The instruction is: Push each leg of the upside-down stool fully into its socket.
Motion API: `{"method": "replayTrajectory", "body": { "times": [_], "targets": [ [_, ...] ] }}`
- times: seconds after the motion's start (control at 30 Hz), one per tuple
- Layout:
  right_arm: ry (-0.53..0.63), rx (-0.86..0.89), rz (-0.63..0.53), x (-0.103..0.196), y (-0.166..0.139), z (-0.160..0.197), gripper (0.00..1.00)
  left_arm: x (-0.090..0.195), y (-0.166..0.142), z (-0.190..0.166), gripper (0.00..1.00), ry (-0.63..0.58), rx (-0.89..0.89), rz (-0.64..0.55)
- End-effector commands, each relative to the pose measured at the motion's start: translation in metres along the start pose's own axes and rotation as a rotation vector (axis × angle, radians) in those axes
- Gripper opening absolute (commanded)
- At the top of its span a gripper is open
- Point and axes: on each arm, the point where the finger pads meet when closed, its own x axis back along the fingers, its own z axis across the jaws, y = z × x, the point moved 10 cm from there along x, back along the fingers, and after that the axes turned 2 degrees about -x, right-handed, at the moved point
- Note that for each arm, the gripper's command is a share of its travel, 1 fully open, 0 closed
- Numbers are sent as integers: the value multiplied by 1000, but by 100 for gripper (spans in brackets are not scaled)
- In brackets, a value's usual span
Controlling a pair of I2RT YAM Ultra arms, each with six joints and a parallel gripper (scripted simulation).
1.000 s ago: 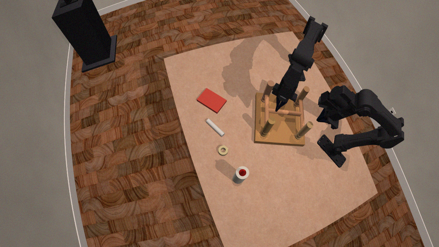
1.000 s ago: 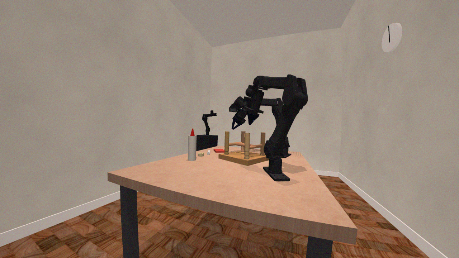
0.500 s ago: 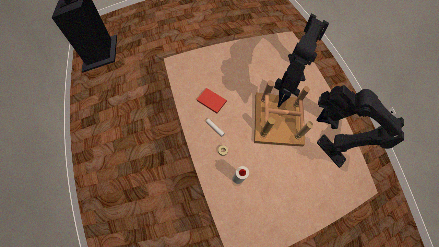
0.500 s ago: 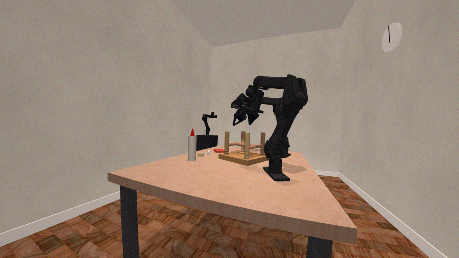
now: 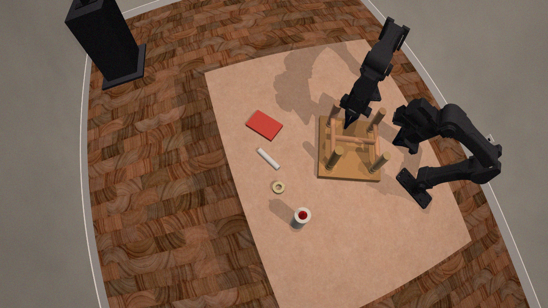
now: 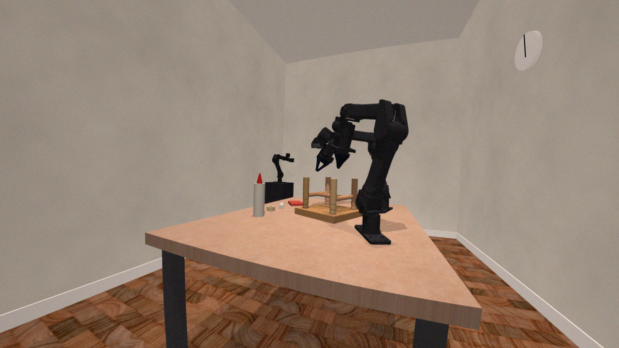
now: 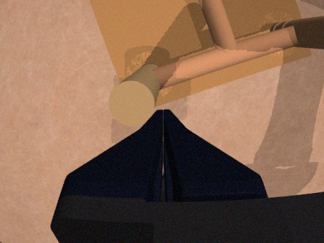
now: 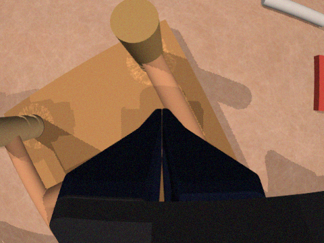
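"Two sets of fingers, both narrow, nothing held?"

"Yes. Left fingers [image 5: 398, 139] [image 6: 342, 160] shut, beside the lower-right leg [image 5: 380, 162] [image 6: 333, 196] [image 7: 131, 102] [image 8: 17, 129] as the top view has it. Right fingers [image 5: 347, 119] [image 6: 318, 165] shut, above the seat [image 5: 352, 174] [image 6: 313, 214] [image 7: 108, 27] [image 8: 98, 81]."

"Why shut?"

"Probably makes a blunt pusher for leg ends. Stool's right of centre up top, seat on the worktop [image 5: 360, 237] [image 6: 276, 246], legs up, so pushes go straight down. Stretchers [image 5: 350, 139] [image 6: 320, 194] [image 7: 219, 61] [image 8: 172, 91] tie legs together; one lagging might bind."

"Hard to see?"

"Leg feet, mostly. Can't confirm full seating. Right wrist: fingers cover the lower middle; red block [image 5: 264, 125] [image 6: 295, 203] [image 8: 319, 82] cropped at right edge."
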Motion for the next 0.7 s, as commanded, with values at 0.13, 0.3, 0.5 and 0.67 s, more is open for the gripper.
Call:
{"method": "replayTrajectory", "body": {
  "times": [0.13,0.3,0.5,0.67],
  "targets": [
    [-64,-77,181,29,-17,-31,0,-4,41,-44,0,-85,-188,45],
    [-65,-104,269,36,-26,-40,0,-7,55,-69,0,-102,-276,72],
    [-101,-155,332,50,-34,-56,0,-17,70,-110,0,-147,-397,109],
    [-112,-176,314,56,-32,-63,0,-21,75,-131,0,-163,-452,120]
  ]
}}
